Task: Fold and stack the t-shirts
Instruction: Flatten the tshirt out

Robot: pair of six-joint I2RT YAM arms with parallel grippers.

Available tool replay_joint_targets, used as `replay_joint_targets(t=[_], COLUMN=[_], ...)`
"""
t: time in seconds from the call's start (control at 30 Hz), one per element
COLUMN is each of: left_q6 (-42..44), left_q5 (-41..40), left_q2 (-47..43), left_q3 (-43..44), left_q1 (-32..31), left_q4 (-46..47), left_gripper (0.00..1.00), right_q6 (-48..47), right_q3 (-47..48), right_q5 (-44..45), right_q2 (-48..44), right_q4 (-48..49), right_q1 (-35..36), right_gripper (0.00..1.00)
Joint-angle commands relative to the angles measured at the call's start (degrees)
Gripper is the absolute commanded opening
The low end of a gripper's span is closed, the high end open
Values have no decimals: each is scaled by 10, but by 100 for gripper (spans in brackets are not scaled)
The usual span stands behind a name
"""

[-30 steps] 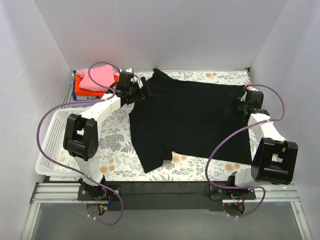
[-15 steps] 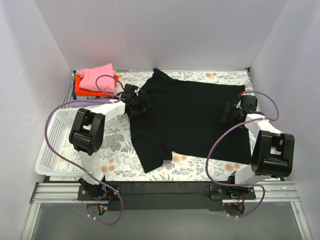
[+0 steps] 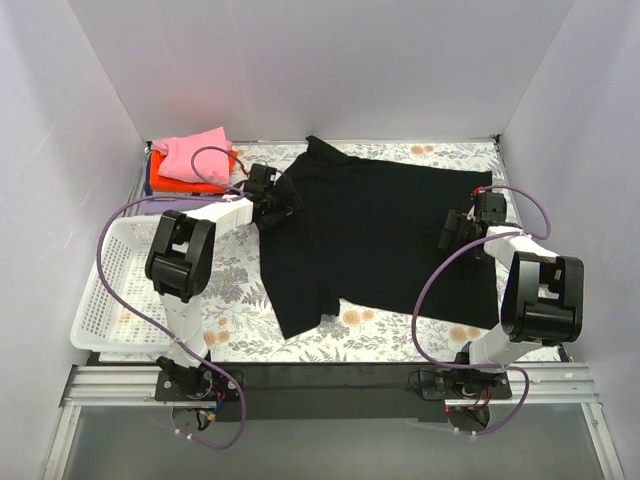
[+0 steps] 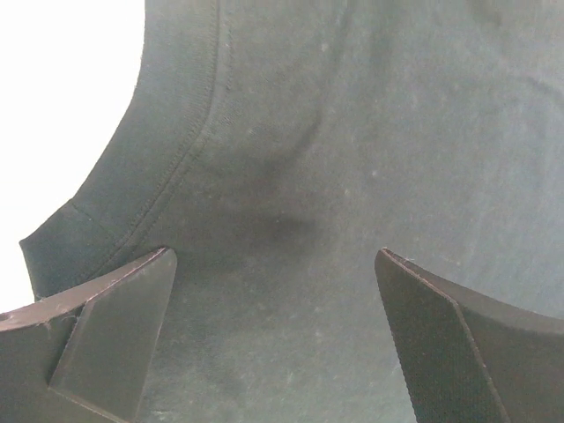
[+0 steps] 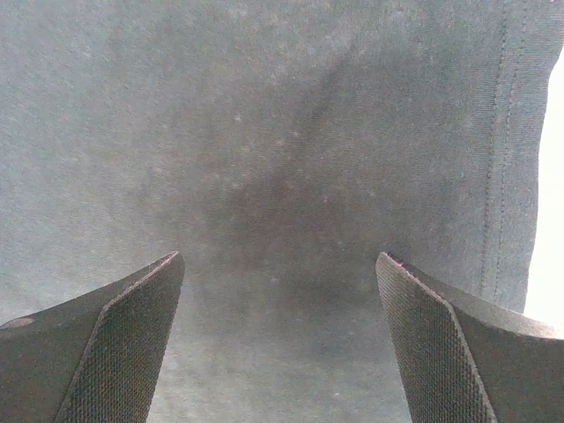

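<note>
While your left gripper (image 4: 273, 256) sits low over the black t-shirt (image 3: 380, 240), its jaws are spread wide and grasp nothing; the dark, wedge-shaped fingers (image 4: 106, 335) frame bare cloth. Whether the tips touch the fabric, you cannot tell from the left wrist view. Just beyond them runs a curved edge with a double line of stitching, and past it the view washes out to white.

Your right gripper (image 5: 278, 257) is likewise wide apart and holds nothing, its ribbed pads (image 5: 123, 344) standing over the same tee. A straight hem with two parallel stitch lines runs down the right side of the right wrist view.

The shirt is matte, soft knit, faintly linty, with shallow creases under both hands. It lies spread flat across the middle of the flower-patterned tablecloth (image 3: 235, 275), neck end toward the left, hem toward the right, one short sleeve pointing to the far edge and the other to the near edge.

Both arms reach forward and bend inward, the left wrist over the neck edge, the right over the hem.

At the far left corner a folded pink t-shirt (image 3: 195, 152) rests on an orange t-shirt (image 3: 215, 186). The white mesh basket (image 3: 100, 290) sits along the left side.
</note>
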Motion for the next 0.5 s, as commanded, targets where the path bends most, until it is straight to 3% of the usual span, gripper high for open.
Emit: replay_joint_targets(t=[0.0,0.47], left_q6=[16,63], left_q5=[-22,-12], left_q2=[54,145], left_q3=[14,151], left_q1=[20,43], left_q4=[-26,-62], left_gripper=[97,97], right_q6=[2,18], right_q3=[-3,55], right_q5=[7,-5], right_q2=[10,82], right_q4=[17,21], right_q1=[4,16], right_gripper=[96,96])
